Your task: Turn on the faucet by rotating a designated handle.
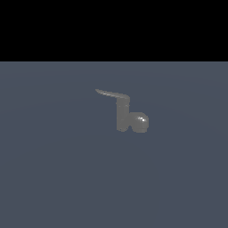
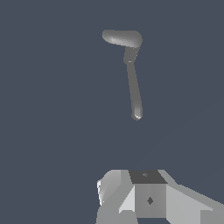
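Observation:
The faucet [image 1: 123, 116] is a small dull-grey upright cylinder with a rounded glossy bulb [image 1: 140, 121] at its base. Its handle [image 1: 111, 94] is a thin curved lever that projects from the cylinder's top toward the exterior view's left and tapers to a point. The wrist view looks down on the faucet [image 2: 124, 38], with the handle [image 2: 133, 87] pointing toward my gripper [image 2: 146, 175]. The gripper is a pale grey block at the frame edge. No gap shows between its fingers, and it holds nothing. It is well apart from the handle's tip. The arm does not show in the exterior view.
The faucet stands on a plain blue-grey floor [image 1: 53, 169]. A black band fills the background behind it in the exterior view.

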